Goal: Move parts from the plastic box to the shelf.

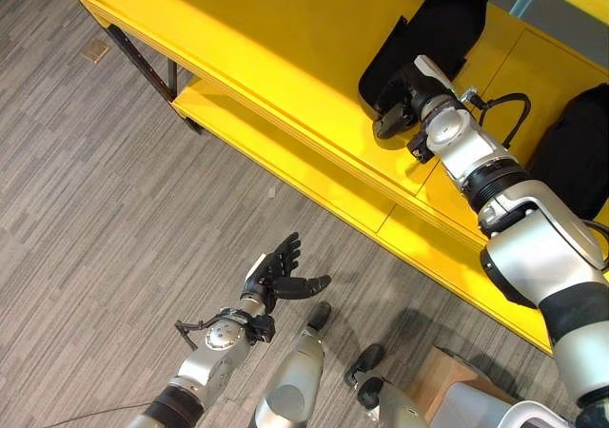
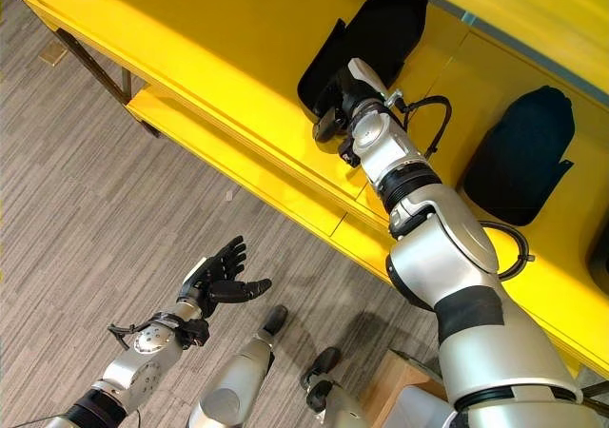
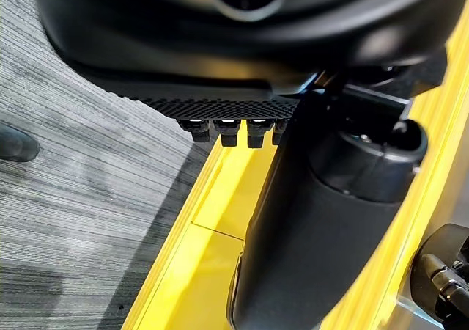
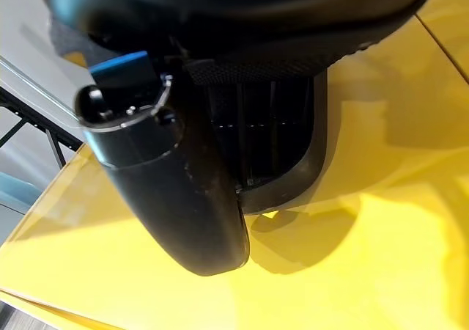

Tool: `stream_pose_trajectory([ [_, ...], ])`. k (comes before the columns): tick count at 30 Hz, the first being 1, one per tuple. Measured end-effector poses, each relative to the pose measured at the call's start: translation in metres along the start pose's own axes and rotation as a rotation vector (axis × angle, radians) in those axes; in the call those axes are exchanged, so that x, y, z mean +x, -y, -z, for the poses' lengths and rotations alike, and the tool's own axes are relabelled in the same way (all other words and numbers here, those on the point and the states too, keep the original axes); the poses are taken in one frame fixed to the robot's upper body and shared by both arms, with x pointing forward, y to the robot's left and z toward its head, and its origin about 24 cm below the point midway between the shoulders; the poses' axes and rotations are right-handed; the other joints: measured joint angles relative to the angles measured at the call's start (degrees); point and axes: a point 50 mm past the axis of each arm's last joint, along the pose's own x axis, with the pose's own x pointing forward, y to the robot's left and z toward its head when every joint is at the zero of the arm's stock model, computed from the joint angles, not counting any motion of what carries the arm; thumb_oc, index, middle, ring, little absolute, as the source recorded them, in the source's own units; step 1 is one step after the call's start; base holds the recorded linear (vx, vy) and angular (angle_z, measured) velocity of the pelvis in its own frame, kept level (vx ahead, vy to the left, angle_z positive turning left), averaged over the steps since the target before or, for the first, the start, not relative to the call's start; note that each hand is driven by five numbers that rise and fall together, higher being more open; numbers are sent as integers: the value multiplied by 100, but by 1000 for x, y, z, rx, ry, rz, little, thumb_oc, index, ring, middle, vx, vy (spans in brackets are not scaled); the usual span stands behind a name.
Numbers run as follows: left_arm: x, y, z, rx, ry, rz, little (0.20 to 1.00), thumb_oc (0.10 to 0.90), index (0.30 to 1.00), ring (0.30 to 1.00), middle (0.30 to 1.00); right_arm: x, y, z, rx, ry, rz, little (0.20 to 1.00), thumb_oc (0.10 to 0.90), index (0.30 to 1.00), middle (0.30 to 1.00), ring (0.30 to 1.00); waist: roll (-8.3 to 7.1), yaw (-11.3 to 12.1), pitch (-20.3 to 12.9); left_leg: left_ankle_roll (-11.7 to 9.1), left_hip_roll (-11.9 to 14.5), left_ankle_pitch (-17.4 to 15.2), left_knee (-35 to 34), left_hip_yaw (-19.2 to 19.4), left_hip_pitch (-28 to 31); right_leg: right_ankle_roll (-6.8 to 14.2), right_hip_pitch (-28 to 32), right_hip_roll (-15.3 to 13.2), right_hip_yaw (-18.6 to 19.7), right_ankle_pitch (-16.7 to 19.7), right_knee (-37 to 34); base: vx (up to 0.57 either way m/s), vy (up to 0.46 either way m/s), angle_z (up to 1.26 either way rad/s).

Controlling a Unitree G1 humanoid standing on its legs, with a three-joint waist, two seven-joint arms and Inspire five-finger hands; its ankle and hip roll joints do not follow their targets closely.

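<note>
A black moulded part [image 1: 433,29] is held tilted at the top board of the yellow shelf [image 1: 266,48]. My right hand [image 1: 404,100] is at the near end of this part, holding it. In the right wrist view the part's ribbed hollow [image 4: 256,136] shows just past my thumb [image 4: 168,183], and the part casts a shadow on the yellow board. A second black part [image 2: 521,152] lies further right on the same board. My left hand [image 1: 276,274] hangs open and empty over the grey floor in front of the shelf.
The shelf has a lower yellow board [image 1: 285,166] on dark metal legs [image 1: 143,62]. A light brown box [image 1: 436,379] stands on the floor at the bottom right. A small brown plate [image 1: 95,49] is set in the carpet at the left.
</note>
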Motion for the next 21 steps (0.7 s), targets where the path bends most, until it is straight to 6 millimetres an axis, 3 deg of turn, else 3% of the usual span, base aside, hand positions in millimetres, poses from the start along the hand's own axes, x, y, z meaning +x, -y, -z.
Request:
stream_pose_trajectory([
  [1,0,0,0,1,0,1,1000,900,1000,1000,1000,0,0,0,1,0,0,528,563,528,528,528,0,1,0,0,0,0,0,0,0,2,0,0,1,-1,6,0,0,0],
  [3,1,1,0,2,1,4,1000,900,1000,1000,1000,0,0,0,12,-1,2,1000,900,1000,1000,1000,0,1,0,0,0,0,0,1,0,6,0,-1,1,-4,11,0,0,0],
  [21,0,4,2,6,-9,18,1000,900,1000,1000,1000,1,5,2,80,-20,38,1000,900,1000,1000,1000,1,45,0,0,6,0,2,-5,-16,-5,-154,-52,0,-178,312,0,0,0],
])
